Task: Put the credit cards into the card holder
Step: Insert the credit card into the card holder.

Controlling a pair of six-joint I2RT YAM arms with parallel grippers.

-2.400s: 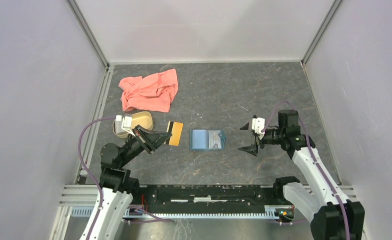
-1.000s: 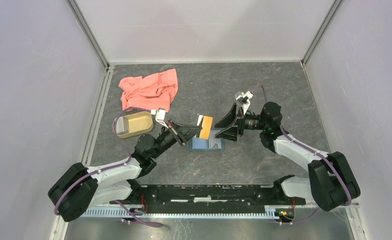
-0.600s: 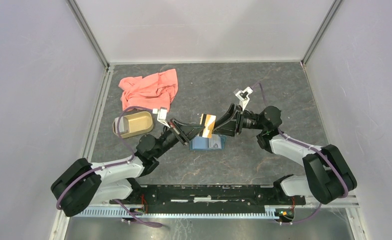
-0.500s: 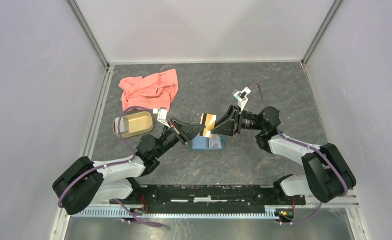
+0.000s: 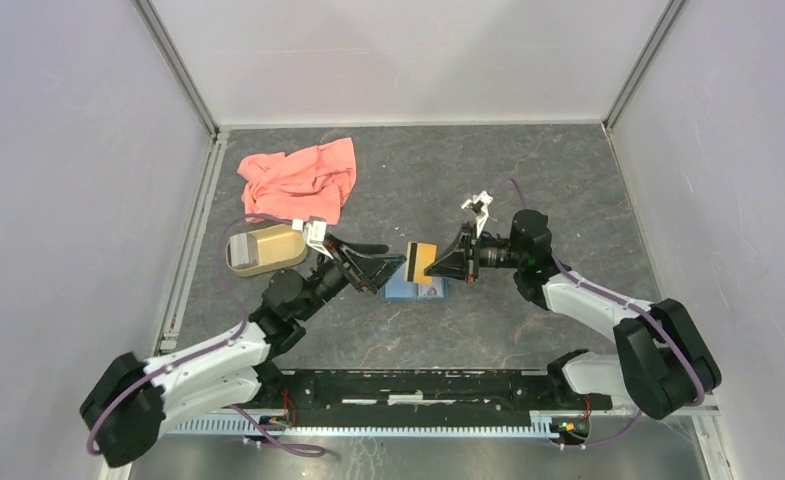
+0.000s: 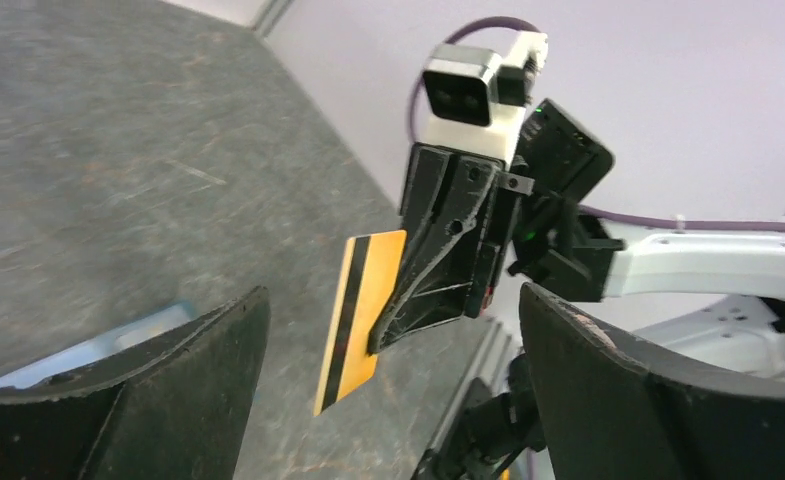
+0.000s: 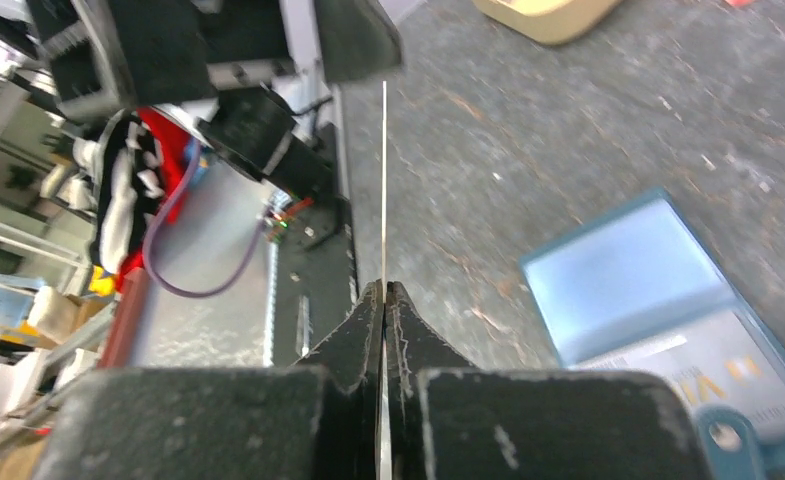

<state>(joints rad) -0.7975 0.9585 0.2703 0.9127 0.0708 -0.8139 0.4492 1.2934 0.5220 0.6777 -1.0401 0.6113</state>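
As right tool (image 5: 436, 266) pinches it, gold card (image 5: 420, 262) stands — long axis steep.

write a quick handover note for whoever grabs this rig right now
Left tool: open, holding nothing.
Right tool: shut on one edge of the gold-yellow plastic card with a dark stripe, held off the grey table.
The flat teal-blue card holder lies open on the table just below the two tools. A pale printed card seems to sit in one side of it.
Done: gold card lifted and in the right tool's grip.
Left: slide it into the holder. One other loose card shows in the tan tray at the left.
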